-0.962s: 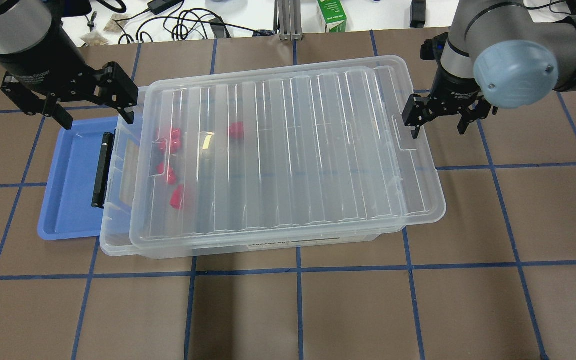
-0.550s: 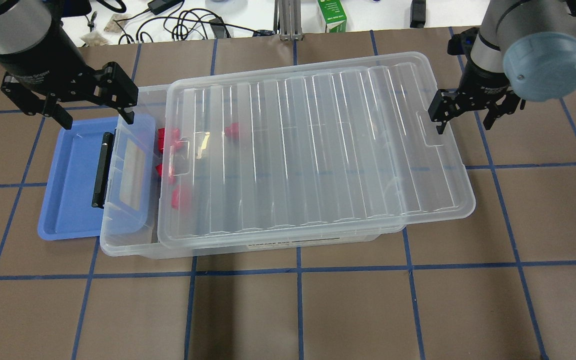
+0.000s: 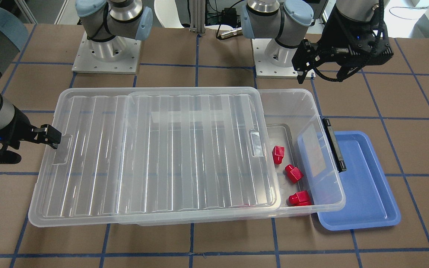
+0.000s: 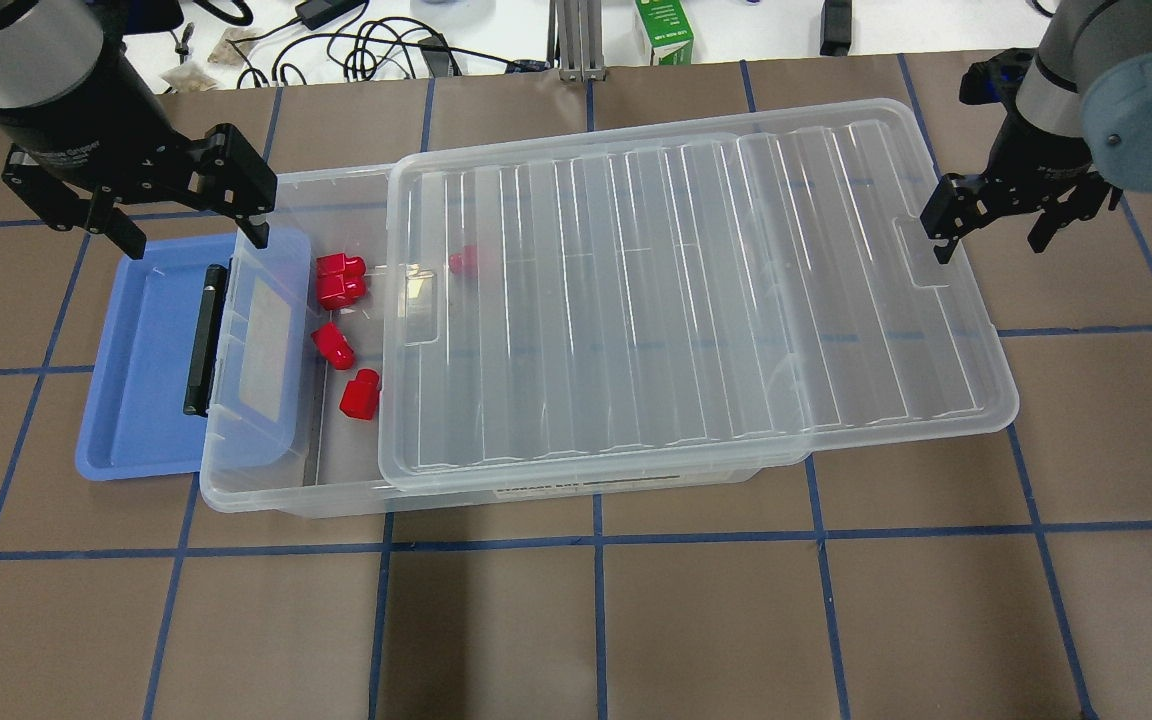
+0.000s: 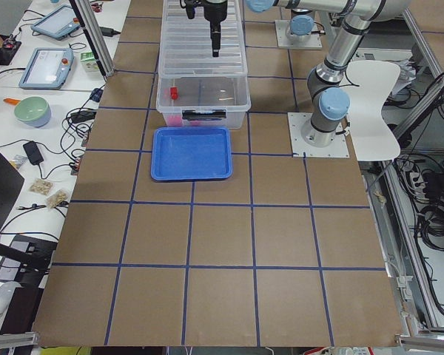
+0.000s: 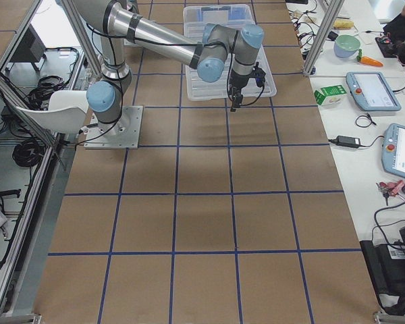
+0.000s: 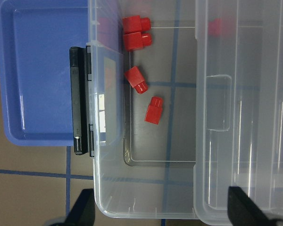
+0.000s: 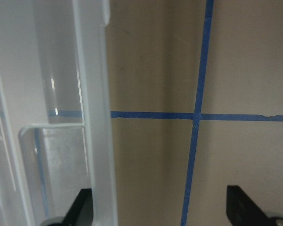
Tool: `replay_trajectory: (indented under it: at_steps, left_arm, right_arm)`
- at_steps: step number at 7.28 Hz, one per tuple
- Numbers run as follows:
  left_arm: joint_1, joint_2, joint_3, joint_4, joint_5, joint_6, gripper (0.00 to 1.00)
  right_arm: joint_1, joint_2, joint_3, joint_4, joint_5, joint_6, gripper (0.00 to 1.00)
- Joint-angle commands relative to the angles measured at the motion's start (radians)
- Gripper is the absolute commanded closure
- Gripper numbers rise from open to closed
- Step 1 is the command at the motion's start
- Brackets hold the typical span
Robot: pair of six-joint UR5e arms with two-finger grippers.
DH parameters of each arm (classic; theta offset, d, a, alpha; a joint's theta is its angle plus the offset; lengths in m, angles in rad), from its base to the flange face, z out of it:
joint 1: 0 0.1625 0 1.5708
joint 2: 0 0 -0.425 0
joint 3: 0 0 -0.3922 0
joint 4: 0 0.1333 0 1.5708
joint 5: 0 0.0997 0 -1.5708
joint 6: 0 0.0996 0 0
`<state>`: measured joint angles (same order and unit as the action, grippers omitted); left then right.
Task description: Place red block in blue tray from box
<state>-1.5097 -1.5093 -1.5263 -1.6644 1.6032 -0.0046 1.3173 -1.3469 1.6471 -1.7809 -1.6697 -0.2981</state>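
My right gripper (image 4: 990, 248) stood wide open at the right edge of the lid (image 4: 696, 300), one finger against the rim by its tab, clamping nothing. My left gripper (image 4: 194, 242) hung wide open and empty over the far left corner of the box (image 4: 236, 495).

The lid sat shifted to the right, baring the box's left end. There the red block (image 4: 360, 393) I judged easiest to take lay alone on the floor, nearest me. Other blocks (image 4: 333, 346) lay beyond it, one just behind it, what looked like two touching by the far wall, and one more under the lid. The tray (image 4: 136, 400) lay left of the box, its right edge under the box's rim, no block in it yet.

As I judged it, the lid overhung the box's right end and, merely hooked, could tip onto the tabletop (image 4: 636, 620). The opening was narrow, so my left gripper might strike the lid's edge or the wall with the clip (image 4: 204, 340). The glossy block could squirt from a poor pinch.
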Motion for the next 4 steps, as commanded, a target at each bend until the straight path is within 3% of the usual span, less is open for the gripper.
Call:
replay_trajectory:
  at_steps: [1,4]
  left_arm:
    - [0.000,-0.002,0.000,0.000,0.000,-0.002,0.00]
    - [0.000,-0.006,0.000,0.000,-0.003,-0.002,0.00]
  right_arm:
    - [-0.030,0.002,0.000,-0.009,-0.016,-0.057,0.00]
    - [-0.075,0.000,0.000,-0.023,-0.016,-0.095,0.00]
